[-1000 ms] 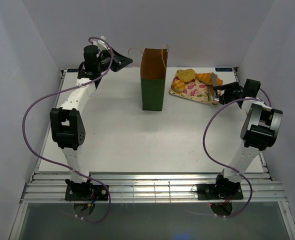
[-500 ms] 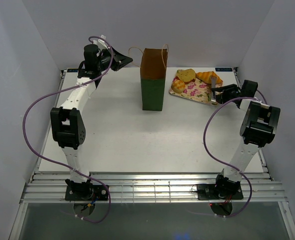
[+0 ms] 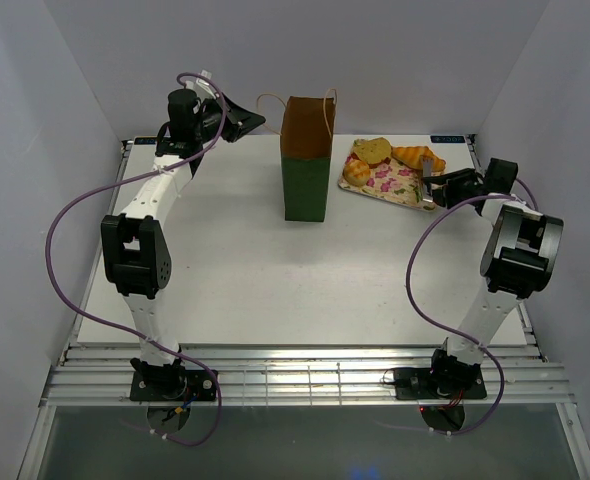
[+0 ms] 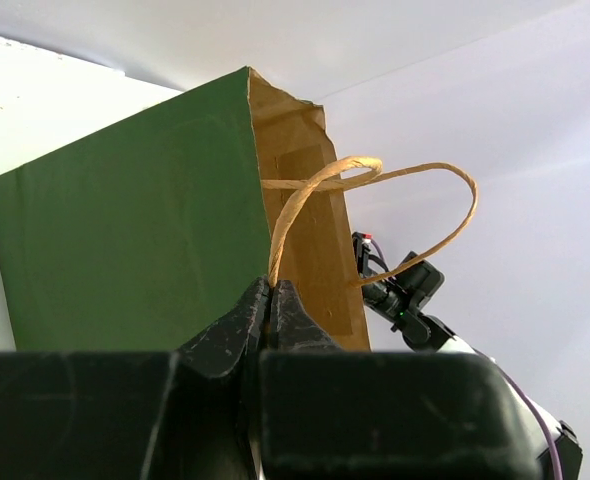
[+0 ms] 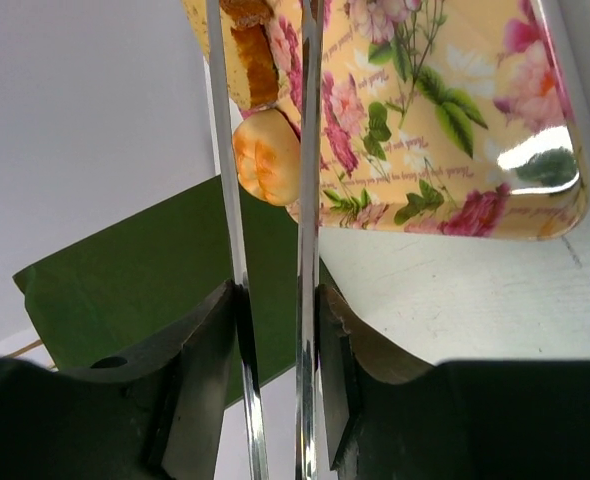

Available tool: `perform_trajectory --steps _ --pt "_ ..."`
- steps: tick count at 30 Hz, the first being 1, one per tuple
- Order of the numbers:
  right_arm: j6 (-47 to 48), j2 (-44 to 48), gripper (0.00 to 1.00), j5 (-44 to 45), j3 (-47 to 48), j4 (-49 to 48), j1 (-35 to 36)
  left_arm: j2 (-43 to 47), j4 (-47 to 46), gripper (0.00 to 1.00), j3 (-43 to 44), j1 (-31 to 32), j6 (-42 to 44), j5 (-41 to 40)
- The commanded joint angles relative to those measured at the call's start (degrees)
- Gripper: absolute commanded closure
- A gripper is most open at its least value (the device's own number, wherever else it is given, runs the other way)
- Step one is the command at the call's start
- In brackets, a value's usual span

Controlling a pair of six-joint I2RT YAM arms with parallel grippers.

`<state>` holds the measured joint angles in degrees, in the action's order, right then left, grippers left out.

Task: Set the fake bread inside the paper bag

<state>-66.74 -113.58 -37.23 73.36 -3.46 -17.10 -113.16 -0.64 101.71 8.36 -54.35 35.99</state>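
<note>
The paper bag [image 3: 307,165] stands upright mid-table, dark green outside, brown inside. My left gripper [image 3: 253,122] is shut on its tan loop handle [image 4: 375,175], pinched between the jaws [image 4: 272,290]. The fake bread lies on a floral tray [image 3: 390,182]: a bun [image 3: 372,150], a croissant [image 3: 415,156] and a flat bread piece. My right gripper [image 3: 437,180] is shut on metal tongs [image 5: 305,150], whose two blades run between its fingers [image 5: 275,295] toward a bun [image 5: 265,157] and a cut bread piece [image 5: 245,50].
The tray [image 5: 455,100] sits at the back right, close to the bag's green side [image 5: 135,270]. White walls enclose the table on three sides. Purple cables hang beside both arms.
My right gripper's jaws have narrowed onto the tongs and its wrist has shifted slightly by the tray. The left arm and the bag have not moved.
</note>
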Motion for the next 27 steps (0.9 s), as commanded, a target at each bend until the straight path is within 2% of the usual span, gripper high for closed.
perform_trajectory --steps 1,12,19,27 --pt "1.7 5.0 0.92 -0.4 2.0 2.2 0.1 1.1 -1.0 1.0 -0.6 -0.2 -0.1 -0.6" --pt "4.2 12.9 0.92 -1.3 2.7 9.9 0.1 2.0 -1.6 1.0 -2.7 -0.1 -0.8 -0.8" --pt "1.8 20.4 0.92 -7.2 6.4 13.2 2.7 2.9 -4.2 1.0 -5.6 -0.2 -2.6 -0.9" --pt "-5.1 26.0 0.92 -15.0 19.1 12.0 12.1 3.6 -5.4 1.0 -7.4 -0.2 -3.8 -0.7"
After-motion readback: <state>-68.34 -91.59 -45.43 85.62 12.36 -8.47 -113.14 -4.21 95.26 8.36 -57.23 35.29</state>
